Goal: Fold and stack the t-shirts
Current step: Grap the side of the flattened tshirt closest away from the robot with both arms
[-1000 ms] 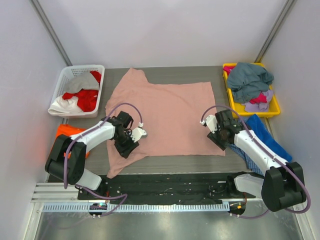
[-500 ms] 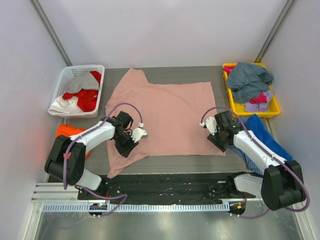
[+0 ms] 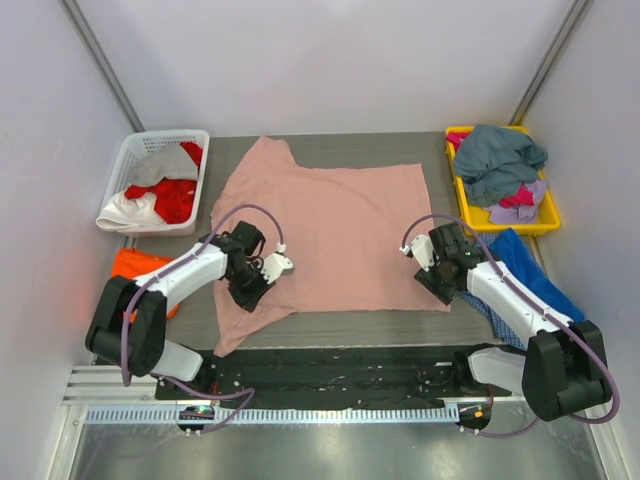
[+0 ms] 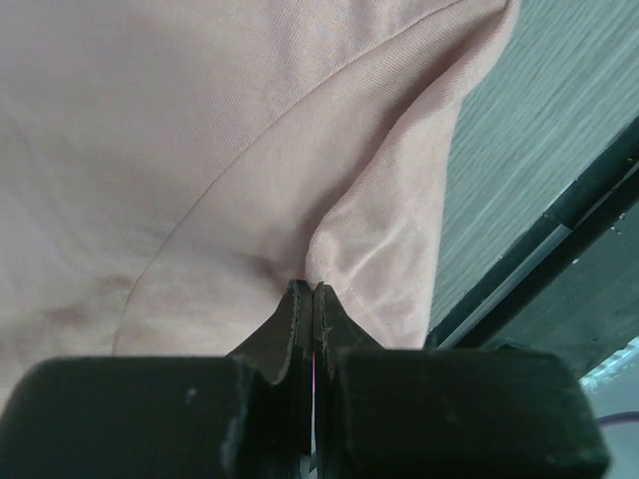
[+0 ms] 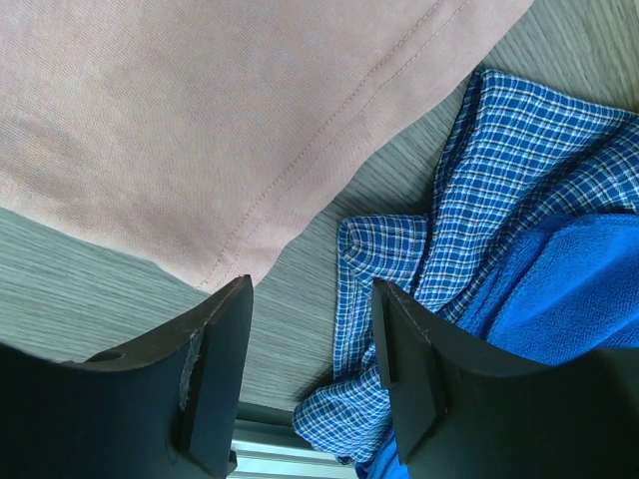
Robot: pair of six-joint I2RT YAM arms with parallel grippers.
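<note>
Centre: dusty-pink t-shirt [image 3: 330,225]; at four o'clock, blue-and-white checked cloth [image 5: 469,180] and plain blue cloth [image 5: 579,289]; at eight, orange shirt [image 3: 135,263]; at two, yellow tray [image 3: 550,222], grey-teal shirt [image 3: 500,160].

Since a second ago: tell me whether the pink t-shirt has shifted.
No. The pink t-shirt lies as before, between the white basket and the yellow tray.
</note>
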